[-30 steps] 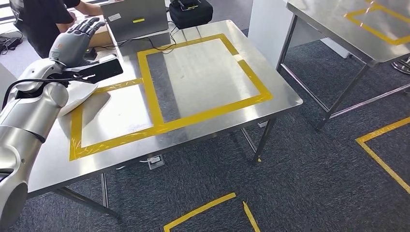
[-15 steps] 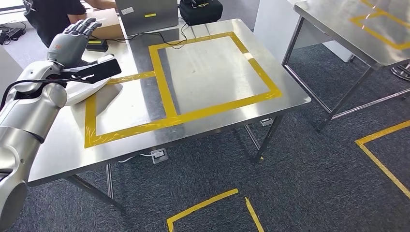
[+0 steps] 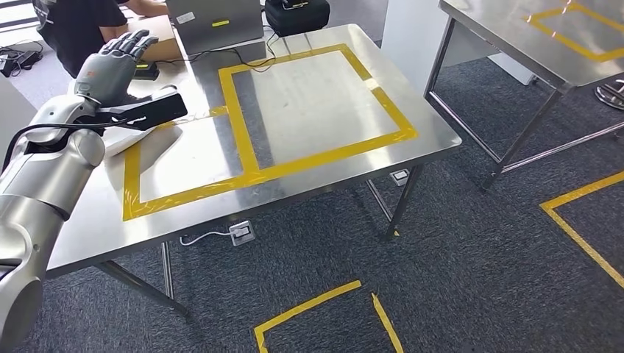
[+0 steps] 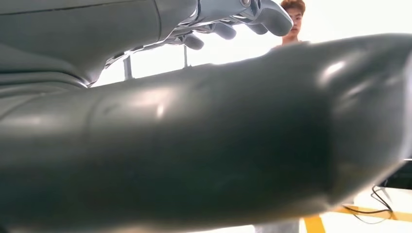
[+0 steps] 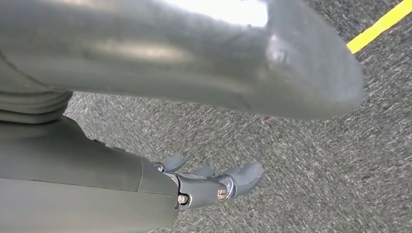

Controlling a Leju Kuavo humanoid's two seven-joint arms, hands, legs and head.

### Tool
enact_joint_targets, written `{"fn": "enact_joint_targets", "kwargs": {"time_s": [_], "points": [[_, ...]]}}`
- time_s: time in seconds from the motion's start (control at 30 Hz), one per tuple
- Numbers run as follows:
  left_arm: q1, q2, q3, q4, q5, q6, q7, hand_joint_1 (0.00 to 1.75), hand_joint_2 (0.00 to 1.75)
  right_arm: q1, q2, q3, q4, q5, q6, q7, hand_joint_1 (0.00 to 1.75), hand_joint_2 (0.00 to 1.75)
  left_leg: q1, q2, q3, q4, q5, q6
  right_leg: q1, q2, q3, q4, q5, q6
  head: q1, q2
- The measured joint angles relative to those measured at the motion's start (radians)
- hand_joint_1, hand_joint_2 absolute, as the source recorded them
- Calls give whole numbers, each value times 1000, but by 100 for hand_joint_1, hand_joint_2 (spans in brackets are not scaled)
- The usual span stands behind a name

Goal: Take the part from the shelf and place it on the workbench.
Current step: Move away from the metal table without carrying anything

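My left hand (image 3: 110, 65) is raised over the left end of the steel workbench (image 3: 316, 95), its fingers stretched out. A white curved part (image 3: 143, 140) lies under the hand and its black wrist camera, over the far-left corner of the yellow tape frames (image 3: 237, 110). The part stays on the bench and isn't held. In the left wrist view the thick thumb (image 4: 194, 145) covers most of the picture, with the fingers (image 4: 233, 24) beyond it. My right hand (image 5: 214, 183) hangs over the carpet with its fingers apart and nothing in it.
A person in black (image 3: 81, 22) stands at the bench's far left corner. A metal box (image 3: 213, 26), a black case (image 3: 296, 15) and cables sit along the far edge. A second steel table (image 3: 515, 37) stands to the right. Yellow tape (image 3: 309, 316) marks the carpet.
The whole picture has shifted, so the camera moved. Against the bench, my left hand and the white part have hardly moved.
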Motion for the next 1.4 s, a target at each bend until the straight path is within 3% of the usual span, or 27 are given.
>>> {"fn": "enact_joint_targets", "kwargs": {"time_s": [0.07,0.2,0.27,0.37,0.4,0.43,0.47,0.53,0.6,0.73,0.8,0.87,0.9,0.93,0.97,1.03,1.1,1.23,1.3,1.4], "points": [[-2,0,0,0,0,0,0,0,0,-1,0,0,0,0,0,0,0,0,-4,1,61,-108,27,6,1,-1,-6,4,5,10,0,0],[-4,-2,-1,0,0,1,0,0,0,1,1,0,0,-1,0,-1,0,0,-9,-1,64,-132,41,35,0,0,-14,2,17,37,1,0],[-6,-4,-1,0,-1,1,0,0,0,1,2,0,0,-2,0,-1,0,0,-6,1,59,-140,55,52,-1,2,-35,48,-20,46,2,0],[-6,-8,-1,0,-4,4,0,0,0,1,1,0,0,-4,-1,-2,0,0,-8,0,40,-140,69,63,-1,6,-113,236,-124,53,5,0],[-5,-8,-1,0,-5,5,0,0,0,1,1,0,0,-4,-2,-2,0,0,-9,0,33,-138,72,63,-1,6,-126,275,-137,53,5,0],[-4,-9,-1,1,-7,6,0,0,0,1,1,0,0,-4,-2,-2,0,0,-9,-1,26,-135,76,62,0,7,-119,275,-132,51,5,0],[-4,-9,-1,1,-8,8,0,0,0,1,1,0,0,-4,-2,-3,0,0,-10,-2,21,-132,78,60,1,7,-91,235,-111,49,5,0],[-4,-8,-1,0,-8,10,0,0,0,0,1,0,0,-4,-2,-4,0,0,-12,-2,13,-126,81,55,4,7,-7,100,-66,40,5,0],[-5,-8,-1,0,-8,12,0,0,0,0,0,0,0,-4,-2,-4,0,0,-14,-2,9,-123,85,45,8,8,38,19,-49,31,4,0],[-5,-8,-2,0,-10,15,2,0,0,0,0,0,0,-4,-3,-2,0,0,-13,-2,1,-120,86,22,7,6,35,0,-33,10,4,0],[-7,-6,-2,1,-10,16,3,0,0,0,1,0,0,-4,-3,-2,0,0,-10,-2,-28,-53,36,11,2,3,31,-8,-22,-2,2,0],[-7,-6,-3,3,-11,16,6,0,0,1,1,0,0,-4,-3,-2,0,0,-6,-2,-76,74,-36,1,2,3,22,-8,-15,-5,0,0],[-5,-6,-3,4,-13,16,8,0,0,1,1,0,0,-4,-3,-2,0,0,-4,-2,-93,123,-57,-2,2,3,18,-7,-12,-5,0,0],[-4,-6,-3,6,-14,16,11,0,0,1,1,0,0,-4,-3,-2,0,0,-3,-1,-93,139,-58,-4,2,3,13,-6,-9,-3,0,0],[-3,-6,-3,8,-16,16,13,0,0,1,2,0,0,-4,-3,-2,0,0,-2,-1,-73,115,-42,-4,1,3,10,-5,-7,-1,0,0],[-5,-6,-4,9,-18,16,15,0,0,1,3,0,0,-4,-3,-2,0,0,-1,0,6,-15,8,0,1,2,4,-1,-3,4,1,0],[-8,-7,-4,9,-19,16,16,0,0,0,3,0,0,-4,-3,-2,0,0,-5,0,61,-113,32,11,2,2,0,3,1,14,1,0],[-11,-9,-5,11,-20,17,18,0,0,1,4,0,0,-4,-3,-2,0,0,-9,0,61,-134,47,41,2,3,-9,2,10,39,2,0],[-15,-13,-5,11,-20,18,19,0,0,1,4,0,0,-4,-3,-3,0,0,-6,1,55,-143,61,58,0,4,-35,58,-33,48,3,0],[-15,-17,-5,14,-20,21,21,0,0,1,4,0,0,-3,-2,-5,0,0,-8,1,35,-141,74,66,1,7,-112,244,-132,55,6,0]]}}
